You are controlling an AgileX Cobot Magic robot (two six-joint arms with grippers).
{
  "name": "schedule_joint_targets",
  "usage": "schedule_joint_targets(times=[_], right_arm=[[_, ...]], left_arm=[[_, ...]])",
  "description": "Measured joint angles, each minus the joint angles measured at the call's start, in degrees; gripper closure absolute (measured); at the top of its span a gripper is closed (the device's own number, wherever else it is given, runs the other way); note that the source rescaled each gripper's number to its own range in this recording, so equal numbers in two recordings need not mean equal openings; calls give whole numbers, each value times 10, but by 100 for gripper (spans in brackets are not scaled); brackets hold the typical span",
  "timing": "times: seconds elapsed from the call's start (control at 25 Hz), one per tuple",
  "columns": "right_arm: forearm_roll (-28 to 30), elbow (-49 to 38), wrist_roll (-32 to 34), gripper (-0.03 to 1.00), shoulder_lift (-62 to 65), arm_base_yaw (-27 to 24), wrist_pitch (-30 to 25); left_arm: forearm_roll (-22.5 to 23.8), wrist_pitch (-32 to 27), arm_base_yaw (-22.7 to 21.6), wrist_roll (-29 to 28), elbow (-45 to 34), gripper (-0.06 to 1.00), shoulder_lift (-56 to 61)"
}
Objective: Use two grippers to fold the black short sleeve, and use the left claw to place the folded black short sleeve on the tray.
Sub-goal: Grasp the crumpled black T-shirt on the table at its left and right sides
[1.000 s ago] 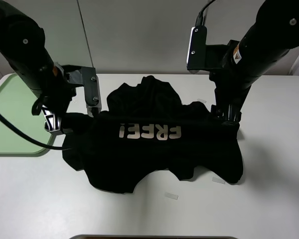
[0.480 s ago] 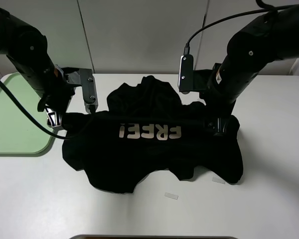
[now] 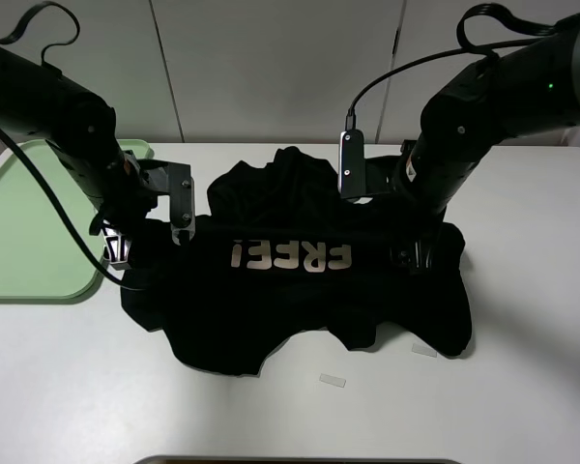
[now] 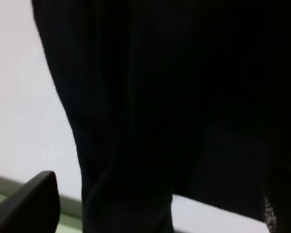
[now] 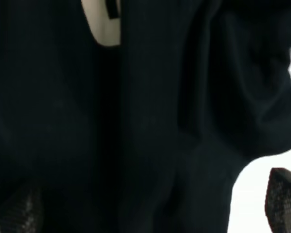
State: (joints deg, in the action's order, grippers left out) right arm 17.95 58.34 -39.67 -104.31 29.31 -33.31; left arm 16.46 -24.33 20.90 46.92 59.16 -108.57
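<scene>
Centre of the white desk [image 3: 522,387], and sprawled right across it, the black short sleeve [image 3: 300,309]: rumpled, wider than deep, upper part doubled over into a thick dark band. Pale block letters [image 3: 292,256] face up along that band, upside down as seen from the high camera. Off to the left, flat on the desk, the light-green tray [image 3: 29,232], just beside the shirt's left end; touching or apart, hard to say behind the arm and its cable. Nothing of the shirt on the tray yet. Above the left end of the band, the left end effector [image 3: 121,249], tipped over the cloth. Seen from its own wrist camera: one black finger [image 4: 29,206] at one edge, the other [image 4: 283,204] at the far edge, jaws standing wide, black fabric filling only part of the span beneath and between, white desk and a bit of tray showing too, nothing pinched. Open, then. Same story at the right end of the band, just past the last letter: the right end effector [image 3: 413,257] hovering well above the shirt. From the right wrist camera, one mesh-textured finger [image 5: 286,199] and its partner [image 5: 17,208] far apart, dark folds below, a scrap of pale print at the frame edge. Spread fully, gripping nothing. Near the lower hem, on bare desk, two small pale strips [image 3: 333,381].
</scene>
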Motion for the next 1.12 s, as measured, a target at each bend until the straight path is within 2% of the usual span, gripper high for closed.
schedule_joint_targets(times=[0.2,0.36,0.68,1.12], right_arm=[[4,0,0,-3,-17,-11,6],[7,0,-4,-3,-22,-52,23],[-22,0,-78,-3,-30,-130,26],[-73,0,-121,-3,-65,-138,56]], left_arm=[[2,6,0,2,36,14,-35],[-10,7,0,3,43,14,-41],[-18,6,0,4,44,14,-41],[-21,9,0,3,44,14,-41]])
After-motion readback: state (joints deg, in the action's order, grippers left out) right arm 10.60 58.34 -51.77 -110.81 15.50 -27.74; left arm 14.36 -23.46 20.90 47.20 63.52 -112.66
